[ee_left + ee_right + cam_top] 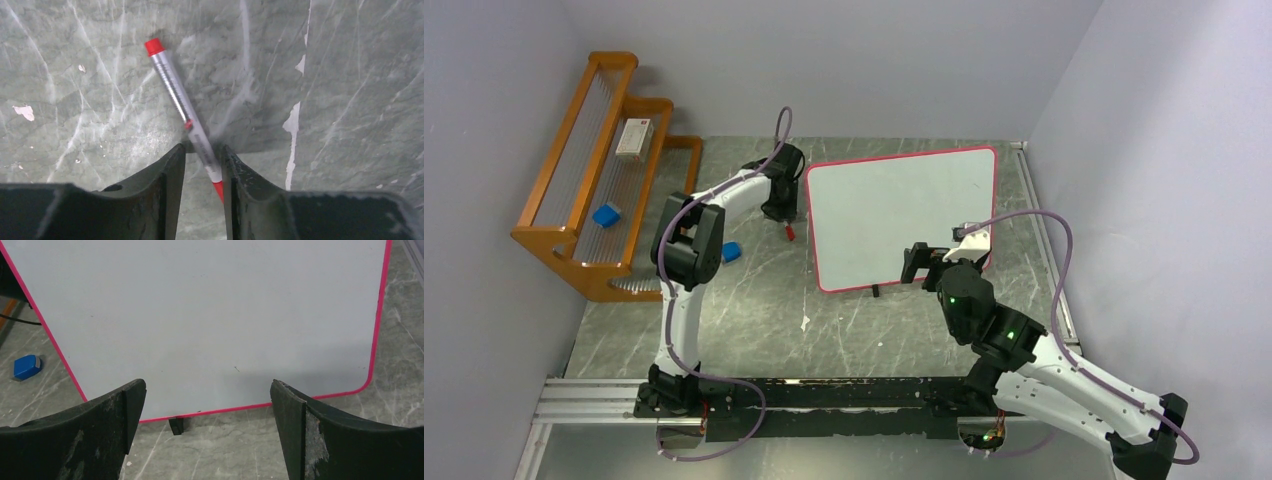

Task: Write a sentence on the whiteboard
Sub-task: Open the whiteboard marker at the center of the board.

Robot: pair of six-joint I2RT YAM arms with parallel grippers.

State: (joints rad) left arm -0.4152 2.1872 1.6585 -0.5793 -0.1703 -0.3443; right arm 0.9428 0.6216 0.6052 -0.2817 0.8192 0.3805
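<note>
Red-capped marker (182, 102) lies between close-set jaws of our left gripper (203, 150), grip unclear; right gripper (207, 385) gapes at whiteboard (200, 305); next, clamp firmly.

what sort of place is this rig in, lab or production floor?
Likely a robot lab test cell: plain grey walls box in a marble-pattern grey tabletop, two white-and-black arms bolt to its near edge, staged props like the pink-bordered whiteboard and orange wooden rack.
</note>
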